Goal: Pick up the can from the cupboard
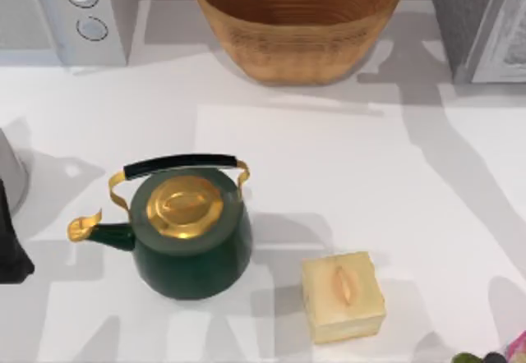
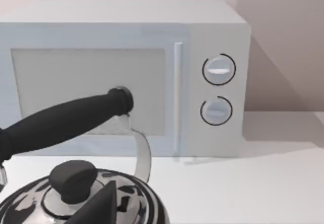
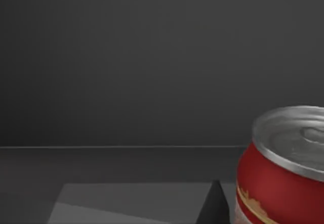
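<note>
Can and cupboard first, from our top view: the cupboard point(image 1: 481, 22) stands at the far right corner of the white surface point(image 1: 329, 158), grey and speckled with its white framed door at the edge of the picture. A woven basket point(image 1: 297, 18) sits at the far middle and a white microwave point(image 1: 70, 14) with two round knobs at the far left. Nearer, a green kettle point(image 1: 191, 230) with a gold lid stands left of centre, and a cream cube-shaped box point(image 1: 342, 296) lies just to its right, apart from it. A dark part of our left arm point(image 1: 12, 240) shows at the left edge. From our left wrist, we face the microwave point(image 2: 126, 77) over a shiny striped kettle point(image 2: 83, 201) with a black handle; the state of the left jaws we cannot tell. From our right wrist, the can point(image 3: 283, 168) stands upright in a dark grey interior, silvery top above red side, close to the camera; whether the right jaws are open or closed we cannot tell.
</note>
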`<control>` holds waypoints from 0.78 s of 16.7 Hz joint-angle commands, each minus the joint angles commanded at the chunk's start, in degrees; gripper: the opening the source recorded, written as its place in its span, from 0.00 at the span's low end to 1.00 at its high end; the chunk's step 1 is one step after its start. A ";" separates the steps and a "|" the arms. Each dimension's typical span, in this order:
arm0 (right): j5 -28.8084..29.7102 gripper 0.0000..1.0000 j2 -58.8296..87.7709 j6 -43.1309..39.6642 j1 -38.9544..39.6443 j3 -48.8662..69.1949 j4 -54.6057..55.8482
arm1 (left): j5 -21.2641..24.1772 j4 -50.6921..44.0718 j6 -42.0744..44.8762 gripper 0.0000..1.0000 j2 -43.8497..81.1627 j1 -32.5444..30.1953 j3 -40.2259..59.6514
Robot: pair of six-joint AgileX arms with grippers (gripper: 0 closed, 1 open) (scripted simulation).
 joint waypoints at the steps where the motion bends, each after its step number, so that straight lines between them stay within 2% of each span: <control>1: -0.37 0.00 -1.06 0.00 -0.34 -1.19 0.47 | 0.00 0.00 0.00 1.00 0.00 0.00 0.00; 4: -2.45 0.00 -6.74 -0.05 -2.34 -8.39 2.93 | 0.00 0.00 0.00 1.00 0.00 0.00 0.00; 7: -5.72 0.00 -15.45 -0.17 -5.55 -20.96 6.48 | 0.00 0.00 0.00 1.00 0.00 0.00 0.00; 13: -14.61 0.00 -40.18 -0.52 -14.10 -60.44 15.50 | 0.00 0.00 0.00 1.00 0.00 0.00 0.00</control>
